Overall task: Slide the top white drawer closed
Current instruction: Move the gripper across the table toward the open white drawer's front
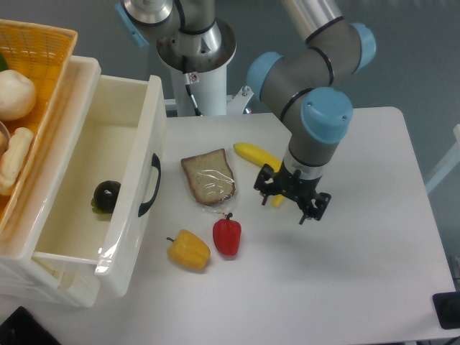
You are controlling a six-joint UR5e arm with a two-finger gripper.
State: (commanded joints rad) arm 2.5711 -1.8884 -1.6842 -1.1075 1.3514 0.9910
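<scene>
Top white drawer: we see the top white drawer (108, 180) pulled well out of the cabinet at the left edge of the table (359, 287), its front panel with the black arched handle (149, 185) facing the fruit.
Inside the drawer: we make out one dark round object (106, 195) lying on the drawer floor, near the front wall.
Gripper: our gripper (292, 201) hangs over the middle of the table, well apart from the drawer; we see its jaws spread wide with nothing between them.
Arm: we see the grey arm with blue joint caps (327, 115) coming in from the far edge and bending down to the gripper.
Banana: we see a yellow banana (256, 155) partly hidden behind the gripper, its far end showing toward the far edge.
Bread: we see a wrapped bread slice (208, 177) lying between the drawer handle and the gripper.
Red pepper: we see a red pepper (227, 235) just nearside of the bread.
Yellow pepper: we see a yellow pepper (189, 249) just beside the red one, closer to the drawer front.
Basket: we see an orange basket (43, 50) on top of the cabinet at the far left corner, holding pale items we cannot identify.
</scene>
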